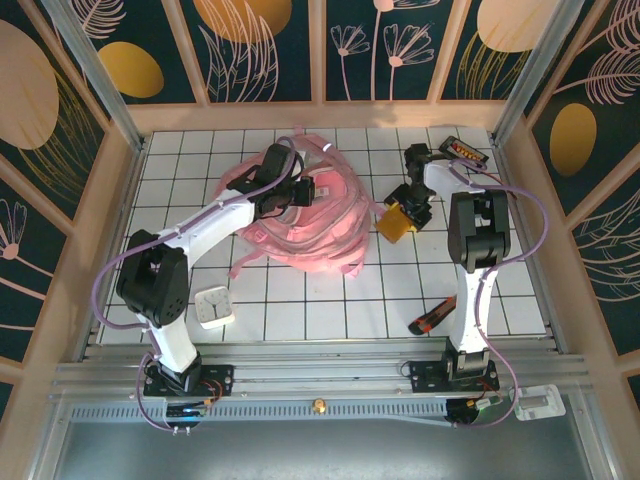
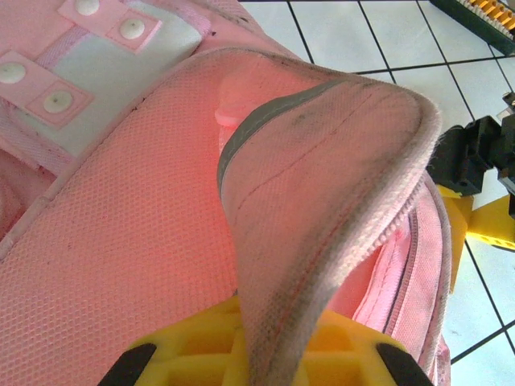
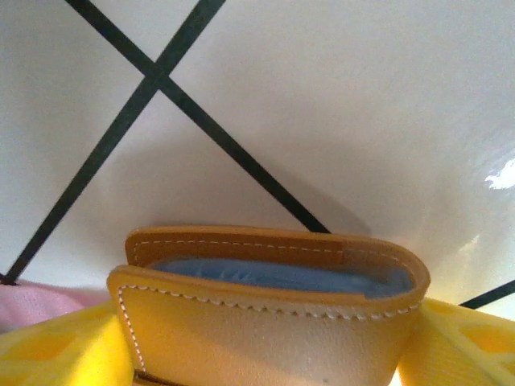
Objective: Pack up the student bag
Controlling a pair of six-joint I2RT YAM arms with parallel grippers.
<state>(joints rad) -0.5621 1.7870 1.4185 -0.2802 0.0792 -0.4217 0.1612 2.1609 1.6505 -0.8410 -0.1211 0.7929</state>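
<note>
Holding the student bag [image 1: 330,222] open.
Left claw [image 2: 265,354] clenched its flap [image 2: 322,161] so the right claw [image 3: 257,342], grasping a yellow wallet [image 3: 265,310], could enter.

Both arms out over the tabletop [image 1: 330,310], claws lowered

The left arm [image 1: 205,232] stretches forward and inward, its left claw [image 1: 300,192] pinched shut on a fold of the student bag [image 2: 145,241]; the right arm [image 1: 472,250] reaches forward and doubles back, its right claw [image 1: 402,217] straddling a yellow wallet [image 3: 265,330], seemingly touching both sides
</note>
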